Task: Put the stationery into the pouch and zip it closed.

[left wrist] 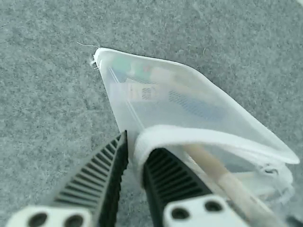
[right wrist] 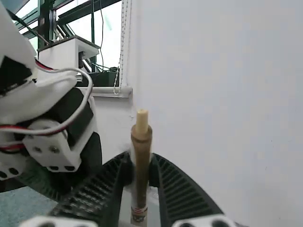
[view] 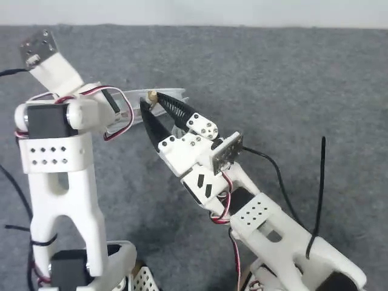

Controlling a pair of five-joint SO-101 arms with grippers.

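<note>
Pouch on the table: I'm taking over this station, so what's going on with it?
The left end effector pinches the rim of the translucent pouch, holding its mouth open. The right end effector grips a brown pen-like stick with its tip at that mouth. Inside lie other items; the pouch is unzipped.

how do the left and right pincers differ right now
The left pincer pinches the white rim of the clear pouch; the right pincer clamps a tan pencil. The left pincer points down at the grey table; the right pincer points out toward a white wall. Both are shut.
</note>
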